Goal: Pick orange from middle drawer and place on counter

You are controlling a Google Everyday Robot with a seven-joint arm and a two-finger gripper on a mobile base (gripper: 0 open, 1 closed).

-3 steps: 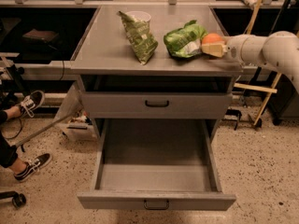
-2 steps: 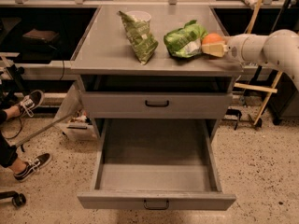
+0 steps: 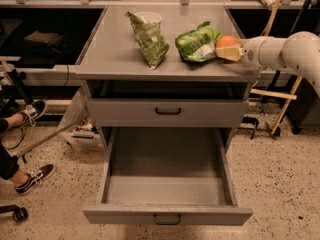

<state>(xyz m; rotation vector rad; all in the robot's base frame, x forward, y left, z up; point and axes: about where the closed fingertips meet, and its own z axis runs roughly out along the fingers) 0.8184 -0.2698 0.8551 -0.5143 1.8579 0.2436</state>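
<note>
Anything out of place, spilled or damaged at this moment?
Nothing looks spilled or damaged. The middle drawer stands pulled out and looks empty. The orange is at the gripper, near the right edge of the counter, right beside a crumpled green bag.

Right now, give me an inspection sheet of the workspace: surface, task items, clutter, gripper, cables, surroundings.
surface: counter, flat grey top, carrying the items below.
job's things: orange at the counter's right edge, by the gripper; middle drawer pulled open, nothing visible inside.
clutter: left snack bag, right snack bag touching the orange, white cup behind the left bag; upper drawer shut.
gripper: gripper over the counter's right edge, open at the orange.
cables: black cable at left by the person's legs.
surroundings: person's sneakers on the floor at left; wooden frame at right.
</note>
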